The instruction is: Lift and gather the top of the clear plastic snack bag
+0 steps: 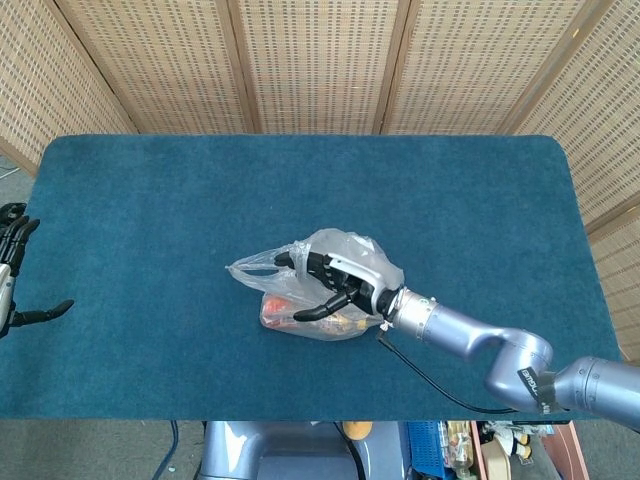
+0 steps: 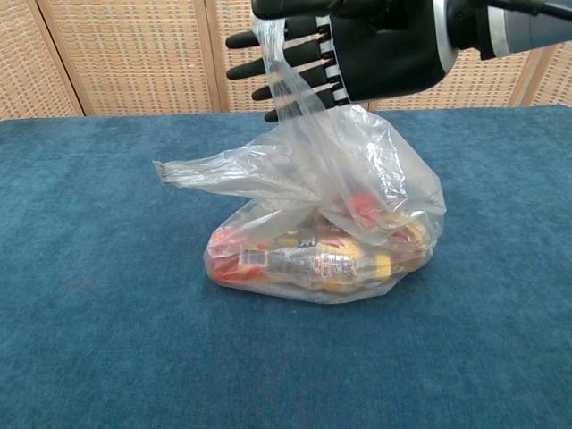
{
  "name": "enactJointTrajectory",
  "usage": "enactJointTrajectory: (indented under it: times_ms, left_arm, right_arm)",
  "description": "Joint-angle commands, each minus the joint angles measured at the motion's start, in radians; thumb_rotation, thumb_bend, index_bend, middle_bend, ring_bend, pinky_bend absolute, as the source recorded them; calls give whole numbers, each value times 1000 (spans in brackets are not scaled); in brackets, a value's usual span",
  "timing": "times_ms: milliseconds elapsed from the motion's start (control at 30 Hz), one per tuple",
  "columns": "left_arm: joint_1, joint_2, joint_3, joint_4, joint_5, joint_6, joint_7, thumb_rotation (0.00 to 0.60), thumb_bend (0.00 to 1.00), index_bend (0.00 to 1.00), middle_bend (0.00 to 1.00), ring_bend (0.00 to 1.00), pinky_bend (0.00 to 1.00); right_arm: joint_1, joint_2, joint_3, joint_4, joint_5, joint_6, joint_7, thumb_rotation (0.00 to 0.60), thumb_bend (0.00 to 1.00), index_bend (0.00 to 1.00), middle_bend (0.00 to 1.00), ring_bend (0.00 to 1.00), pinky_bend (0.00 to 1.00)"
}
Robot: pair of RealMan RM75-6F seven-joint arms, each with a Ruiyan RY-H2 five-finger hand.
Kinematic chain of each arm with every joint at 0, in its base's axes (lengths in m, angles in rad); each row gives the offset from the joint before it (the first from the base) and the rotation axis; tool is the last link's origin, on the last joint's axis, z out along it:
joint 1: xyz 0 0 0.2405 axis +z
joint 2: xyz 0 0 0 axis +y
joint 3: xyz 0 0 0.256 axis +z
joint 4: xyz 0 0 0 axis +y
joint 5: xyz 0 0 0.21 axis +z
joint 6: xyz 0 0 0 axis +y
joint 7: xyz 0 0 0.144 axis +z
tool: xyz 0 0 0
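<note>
The clear plastic snack bag (image 1: 345, 250) (image 2: 375, 170) lies at the middle of the blue table, with red and yellow packets (image 2: 313, 261) in its bottom. One handle strip (image 2: 288, 85) stands up and leans left, draped across the spread fingers of my right hand (image 1: 335, 282) (image 2: 357, 49). That hand hovers over the bag's top with its fingers pointing left and its thumb held apart below; it grips nothing. The other handle flap (image 2: 201, 174) (image 1: 250, 270) sticks out flat to the left. My left hand (image 1: 15, 280) hangs with fingers apart at the table's left edge, far from the bag.
The blue carpeted table (image 1: 150, 200) (image 2: 89, 340) stretches bare around the bag. Wicker screen panels (image 1: 320, 60) stand behind the far edge. A black cable (image 1: 430, 380) runs along my right forearm near the front edge.
</note>
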Motion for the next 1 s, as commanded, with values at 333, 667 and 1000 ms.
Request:
enactJointTrajectory:
  times_ms: [333,667,1000]
  left_arm:
    - [0,4,0,2,4,-6,-14,600,154,0,0,0,0]
    - [-1,5,1,-1,5,-10,-13,600,155,0,0,0,0]
    - [-4,6,-2,3,0,-18,-22,600,153,0,0,0,0]
  right_arm:
    - [27,-2,-50,71,-110,130,308,600,92,216,311,175,136]
    - [42,-72,-98,161,-108,216,367,600,125,249,347,226,194]
    - [68,-170,-89,213,-12,204,340,600,130,257,348,224,190]
